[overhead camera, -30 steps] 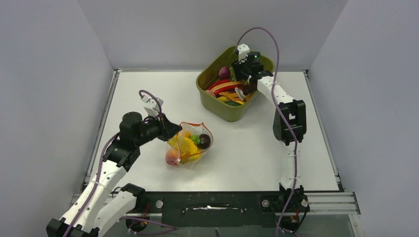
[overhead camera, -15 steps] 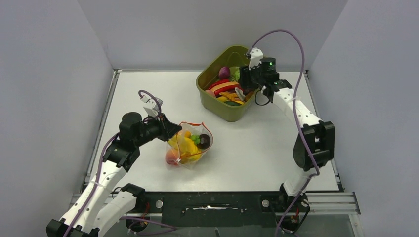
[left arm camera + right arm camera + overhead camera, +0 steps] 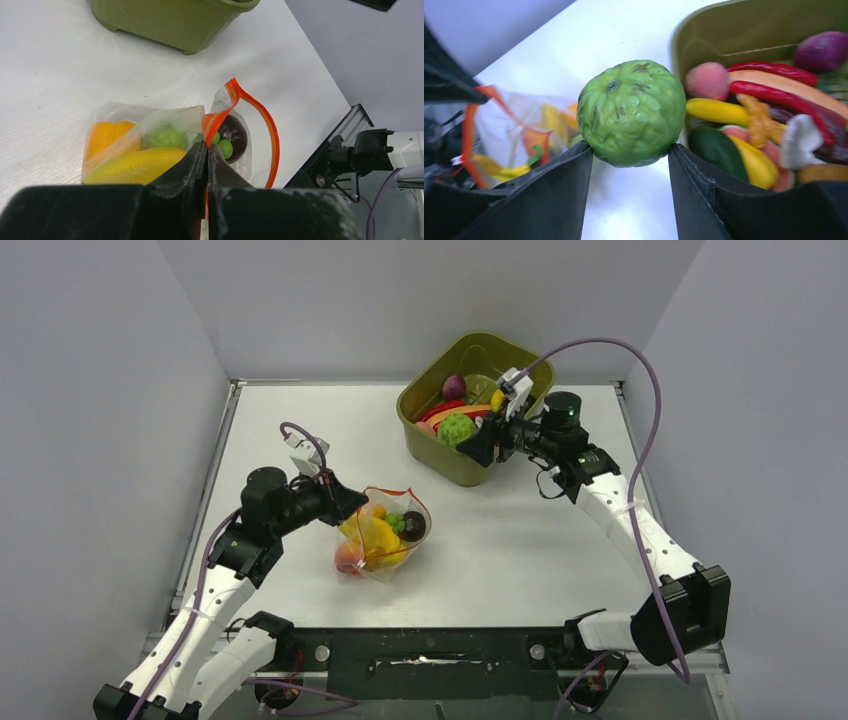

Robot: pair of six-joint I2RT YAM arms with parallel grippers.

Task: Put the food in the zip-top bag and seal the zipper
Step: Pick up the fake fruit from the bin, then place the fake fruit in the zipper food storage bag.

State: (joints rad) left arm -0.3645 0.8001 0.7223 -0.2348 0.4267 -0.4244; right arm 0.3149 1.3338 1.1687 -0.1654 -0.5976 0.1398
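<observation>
Left hand [image 3: 206, 165] pressed together, pinching the left end of the zip-top bag [image 3: 120, 110] at its mouth edge. The orange-red zipper [image 3: 267, 130] looped away from the pinch in an open arc, so the mouth gaped, not sealed.

The bag lay on the counter [image 3: 500, 540], left of centre, well apart from the green tub [image 3: 450, 462] at far centre.

Food in the bag:
- yellow banana [image 3: 132, 167] along the near side
- orange piece [image 3: 102, 137] at the left
- bumpy green piece [image 3: 165, 136] in the middle
- dark round piece [image 3: 235, 137] with small green balls [image 3: 225, 148] beside it, by the mouth
- peach [image 3: 348, 558] at the near-left corner in the top view

Right hand [image 3: 630, 147] half spread, clamped on a round bumpy green fruit [image 3: 631, 110], one finger on each side. The hand pointed left toward the bag. In the top view the fruit sat over the near part of the tub, clear of the pile inside.

More food in the tub: red chillies [image 3: 769, 70], a purple piece [image 3: 824, 50], a yellow piece [image 3: 716, 111], a pink-peach piece [image 3: 707, 81]. Rest of the pile was too jumbled to name.
</observation>
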